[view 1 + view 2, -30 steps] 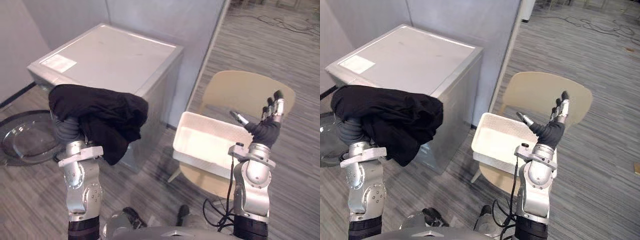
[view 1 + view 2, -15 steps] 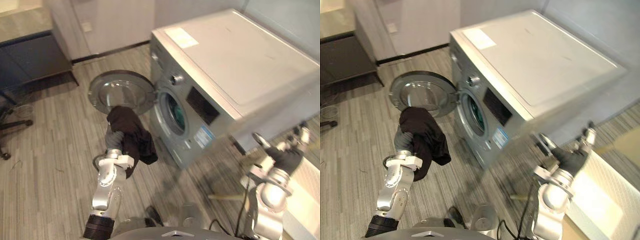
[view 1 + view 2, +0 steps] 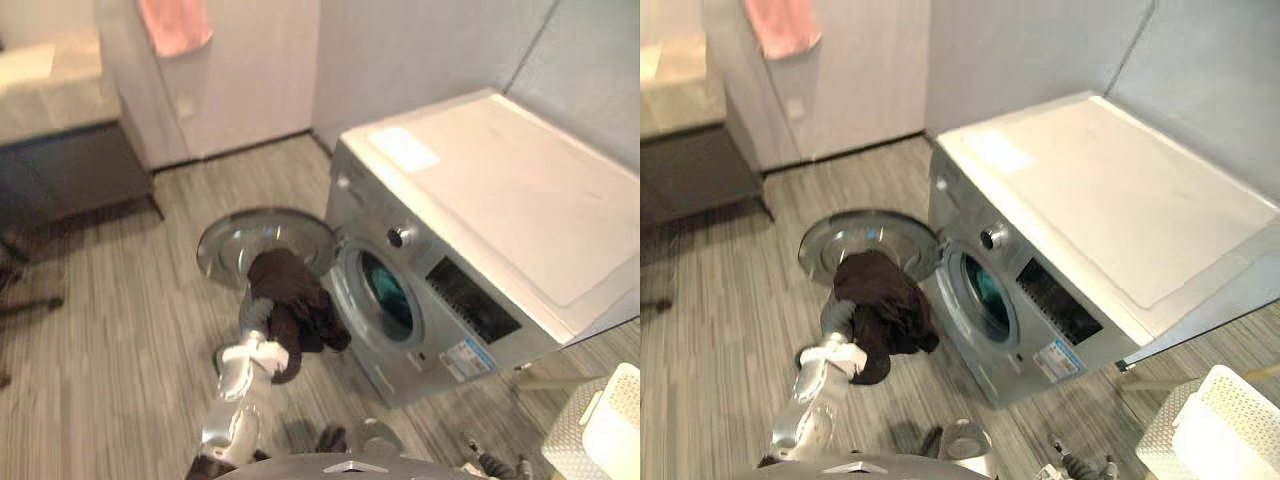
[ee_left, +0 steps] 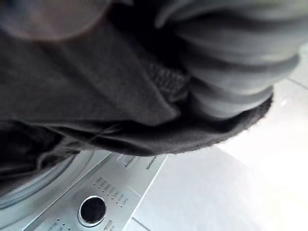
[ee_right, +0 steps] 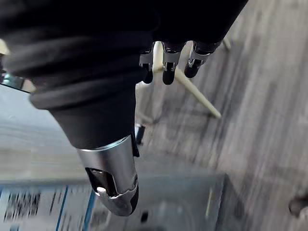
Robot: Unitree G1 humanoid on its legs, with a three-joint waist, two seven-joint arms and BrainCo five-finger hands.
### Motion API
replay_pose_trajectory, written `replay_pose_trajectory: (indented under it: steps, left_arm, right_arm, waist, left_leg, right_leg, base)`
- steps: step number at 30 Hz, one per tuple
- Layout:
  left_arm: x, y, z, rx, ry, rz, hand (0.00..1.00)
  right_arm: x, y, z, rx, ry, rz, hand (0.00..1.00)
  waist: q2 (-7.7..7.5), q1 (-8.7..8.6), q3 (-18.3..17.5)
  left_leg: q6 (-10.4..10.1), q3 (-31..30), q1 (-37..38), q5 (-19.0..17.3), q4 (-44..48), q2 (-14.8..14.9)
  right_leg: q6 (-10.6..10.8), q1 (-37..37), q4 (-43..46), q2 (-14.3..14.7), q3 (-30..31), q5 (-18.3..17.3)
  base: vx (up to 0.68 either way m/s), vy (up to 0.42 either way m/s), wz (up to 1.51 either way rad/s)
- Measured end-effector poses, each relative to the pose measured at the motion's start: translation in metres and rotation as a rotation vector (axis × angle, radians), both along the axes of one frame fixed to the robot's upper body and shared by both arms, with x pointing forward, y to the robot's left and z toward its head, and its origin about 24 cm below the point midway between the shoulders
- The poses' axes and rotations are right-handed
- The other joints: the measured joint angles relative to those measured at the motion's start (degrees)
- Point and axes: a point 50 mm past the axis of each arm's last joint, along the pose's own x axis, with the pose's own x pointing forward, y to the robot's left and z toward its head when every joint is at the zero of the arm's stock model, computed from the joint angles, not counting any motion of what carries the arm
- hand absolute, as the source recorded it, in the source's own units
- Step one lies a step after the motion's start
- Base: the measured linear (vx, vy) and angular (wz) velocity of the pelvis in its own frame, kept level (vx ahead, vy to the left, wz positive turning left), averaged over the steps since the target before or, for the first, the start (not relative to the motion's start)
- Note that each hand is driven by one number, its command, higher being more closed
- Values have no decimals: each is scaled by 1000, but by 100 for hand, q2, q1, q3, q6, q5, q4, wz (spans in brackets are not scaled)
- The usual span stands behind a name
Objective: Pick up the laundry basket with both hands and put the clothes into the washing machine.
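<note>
Black clothes (image 3: 295, 310) cover the left hand (image 4: 226, 62) before the washing machine (image 3: 480, 230).

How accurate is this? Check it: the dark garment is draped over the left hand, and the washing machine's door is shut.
The door is wrong: the left eye view shows it swung open on the washing machine. The dark garment is draped over the left hand, as stated.

Grey plank floor (image 3: 100, 340), pale walls (image 3: 420, 50)

The left arm (image 3: 238, 390) reaches forward, the left hand (image 4: 231, 67) covered over. The right hand (image 5: 96, 67) hangs low, fingers (image 5: 167, 70) relaxed, empty.
</note>
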Motion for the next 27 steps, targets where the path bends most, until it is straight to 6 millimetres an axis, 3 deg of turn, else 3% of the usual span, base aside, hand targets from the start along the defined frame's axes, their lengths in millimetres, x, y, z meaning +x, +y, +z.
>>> replay_pose_trajectory:
  steps: [3,4,5,6,7,8,9,10,11,12,13,14,15,16,17,19,23,25,27]
  left_arm:
    - [-13,-2,-19,7,85,-24,100]
    - [-14,-3,-21,9,96,-34,100]
    - [-16,-5,-26,14,116,-52,100]
    - [-17,-8,-30,19,132,-69,100]
    - [-18,-9,-33,20,141,-75,100]
    - [-17,-8,-37,28,152,-70,100]
    - [-12,1,-52,60,217,-38,100]
    - [-9,-1,-56,70,240,-40,100]
    - [-5,-2,-61,87,263,-49,100]
    - [2,-6,-61,95,261,-63,100]
    - [4,-8,-61,93,263,-59,100]
    - [17,-9,-57,102,245,-61,100]
    - [24,-10,-55,114,236,-62,100]
    - [38,-16,-49,139,211,-85,100]
    - [50,-12,-45,173,202,-77,100]
    - [79,-8,-29,219,165,-49,100]
    - [119,4,-2,251,122,28,100]
    - [142,8,20,228,92,82,100]
    - [170,4,70,143,-26,138,100]
  right_arm:
    - [32,35,-1,81,-73,213,0]
    - [39,43,1,91,-90,263,0]
    - [52,55,5,106,-125,339,0]
    - [59,65,9,91,-143,432,0]
    - [63,69,12,79,-161,477,0]
    - [78,74,19,41,-210,561,0]
    - [83,93,14,83,-193,648,0]
    - [81,97,12,93,-187,670,0]
    - [81,104,8,110,-175,711,0]
    - [86,106,6,113,-169,729,0]
    - [90,107,5,112,-165,737,0]
    - [106,110,10,100,-202,752,0]
    - [114,112,12,102,-223,755,0]
    - [132,109,19,80,-260,779,0]
    - [141,112,21,81,-269,787,0]
    - [159,116,31,60,-311,823,0]
    - [175,117,41,43,-362,832,0]
    - [180,120,46,39,-389,829,0]
    - [185,124,59,25,-458,844,0]
  waist:
    - [-17,211,-34]
    - [-16,215,-34]
    - [4,278,-28]
    - [28,379,-29]
    - [199,418,-1]
    - [559,451,-51]
    - [286,406,46]
    - [171,341,113]
    - [-114,318,279]
    - [-253,347,390]
    - [-246,322,476]
    - [-304,247,842]
    - [-327,232,1011]
    - [-1,225,1260]
    - [-109,201,1429]
    - [-144,228,1729]
    - [-44,29,2017]
    - [-59,-28,2036]
    - [-79,-18,2275]
  left_leg:
    - [-124,-80,-341,-2,-717,781]
    - [-177,-211,-417,-4,-1108,793]
    - [-428,-476,-518,-16,-2083,688]
    - [-723,-902,-526,54,-3447,357]
    - [-906,-1279,-475,142,-4373,144]
    - [-1892,-2056,-425,853,-5867,-41]
    - [-1901,-1735,-240,1088,-5992,-298]
    - [-1763,-1583,-170,1224,-6082,-433]
    - [-1721,-1501,-263,1214,-5869,-642]
    - [-1624,-1556,-505,1156,-5493,-746]
    - [-1527,-1565,-642,1093,-5219,-732]
    - [-1442,-1536,-1098,938,-4373,-585]
    - [-1429,-1609,-1178,685,-4392,-677]
    - [-1242,-1658,-1178,675,-5364,-778]
    - [-1198,-1217,-1122,631,-5341,-782]
    - [-1079,-696,-1129,543,-5337,-822]
    - [-1037,-602,-1250,399,-5026,-710]
    - [-1014,-609,-1580,306,-4753,-640]
    - [-1025,-774,-2076,200,-4184,-443]
  right_leg:
    - [270,116,-420,-71,1262,186]
    - [335,111,-479,-104,1545,231]
    - [462,55,-606,-162,2042,317]
    - [565,-148,-637,-229,2478,308]
    - [687,-291,-652,-187,2651,323]
    - [911,-643,-519,4,2990,339]
    - [1108,-970,-295,-85,3365,356]
    - [1179,-1013,-316,-79,3469,428]
    - [1231,-1182,-342,-6,3710,757]
    - [1039,-1430,-511,9,3821,892]
    - [1032,-1460,-630,7,3931,1062]
    - [1014,-1467,-839,-19,4182,1349]
    - [1016,-1540,-852,-58,4285,1379]
    - [1068,-1850,-927,96,4236,1622]
    - [1065,-1973,-985,-10,4110,1657]
    - [963,-2298,-1087,-135,3346,2073]
    - [898,-2440,-1380,-94,3515,2721]
    - [943,-2636,-1425,-117,3491,2844]
    - [973,-2794,-1382,-147,3371,2815]
  base:
    - [306,366,-194]
    - [273,378,-184]
    - [255,468,-187]
    - [248,517,-195]
    - [213,620,-221]
    - [230,628,-213]
    - [253,552,-180]
    - [290,373,-118]
    - [257,177,-100]
    - [209,160,-120]
    - [142,167,-133]
    - [67,182,-100]
    - [-9,295,-161]
    - [-87,264,-156]
    - [-91,286,-176]
    - [-30,206,-118]
    - [-18,148,-64]
    - [-41,77,-3]
    - [-114,23,31]
